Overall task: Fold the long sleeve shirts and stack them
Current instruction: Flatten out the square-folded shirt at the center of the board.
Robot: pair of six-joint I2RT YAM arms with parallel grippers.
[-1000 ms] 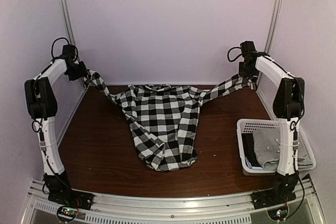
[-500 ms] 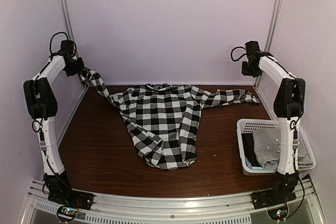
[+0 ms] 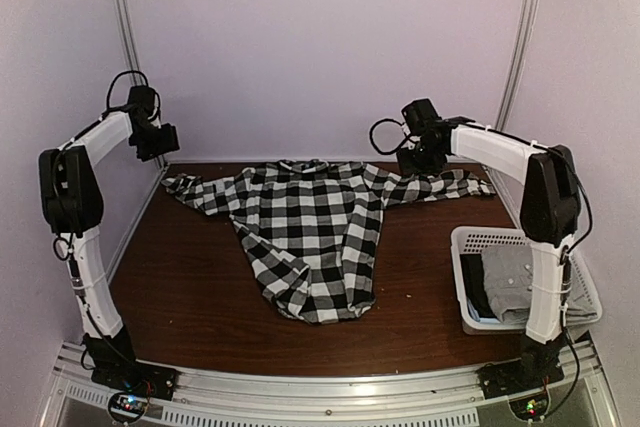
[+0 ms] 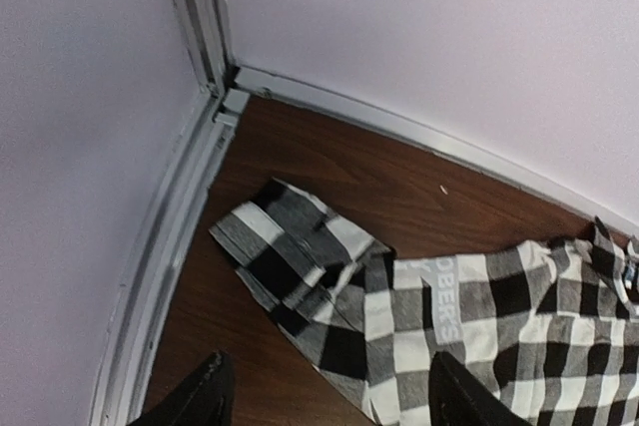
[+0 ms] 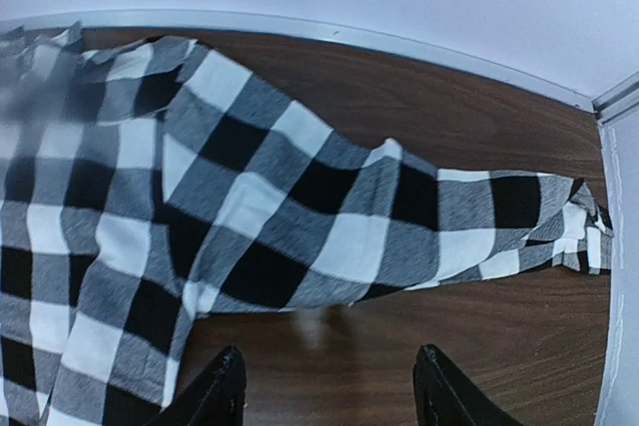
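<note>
Sleeves dropped since last frame; black-and-white checked cloth shirt (image 3: 310, 237) is lying spread on brown wooden table (image 3: 190, 287).
Left gripper (image 4: 321, 401) is hovering released over one cuff; right gripper (image 5: 329, 391) likewise over the other sleeve; plain grey shirt (image 3: 510, 282) is sitting in white lattice basket (image 3: 470, 243).

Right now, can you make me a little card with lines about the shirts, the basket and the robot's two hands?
checked shirt: lying on the brown table, sleeves spread out to both sides, not folded
grey shirt: inside the white basket at the right side of the table
left hand: open, holding nothing, above the end of the sleeve on the left
right hand: open, holding nothing, above the sleeve on the right
stack: not started yet
</note>
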